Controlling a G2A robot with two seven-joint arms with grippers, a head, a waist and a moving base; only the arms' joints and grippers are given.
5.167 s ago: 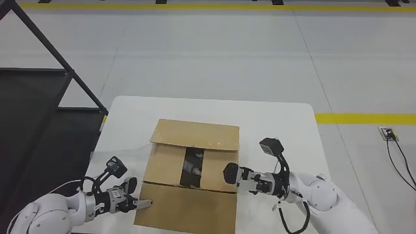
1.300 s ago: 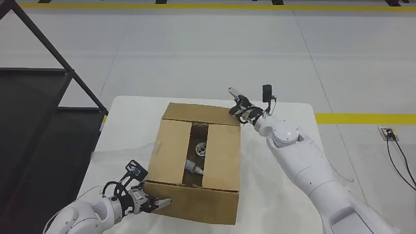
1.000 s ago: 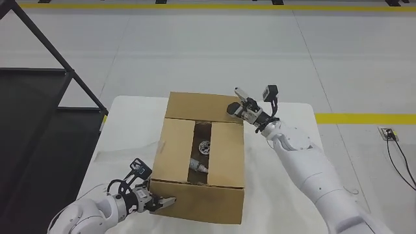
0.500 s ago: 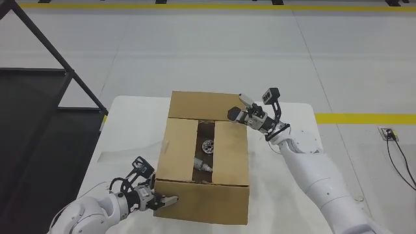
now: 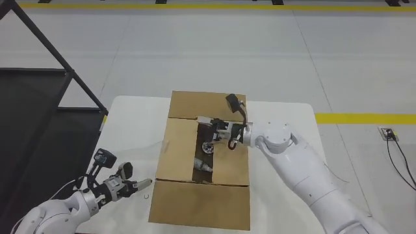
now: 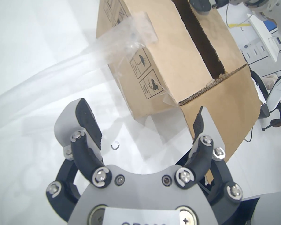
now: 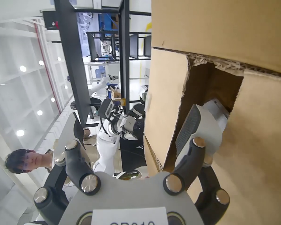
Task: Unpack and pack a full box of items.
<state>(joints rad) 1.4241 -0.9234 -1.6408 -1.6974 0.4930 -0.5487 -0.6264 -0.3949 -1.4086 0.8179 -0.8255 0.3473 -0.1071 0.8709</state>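
The left arm, at lower left of the top view, and the right arm wear smooth white shells, each with a small black camera at the wrist. The left gripper and the right gripper have grey metal plates, silver screws, black links and ribbed black pads.

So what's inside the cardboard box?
Through the gap in the cardboard box: a round silvery item and a pale bottle-like item. Its flaps cover everything else.

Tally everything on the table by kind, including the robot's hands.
Cardboard box: 1
Items visible through its top gap: 2 (round item, pale bottle-like item)
Small ring: 1
Clear plastic sheet: 1
Robot hands: 2 (left hand, right hand)
Total: 7
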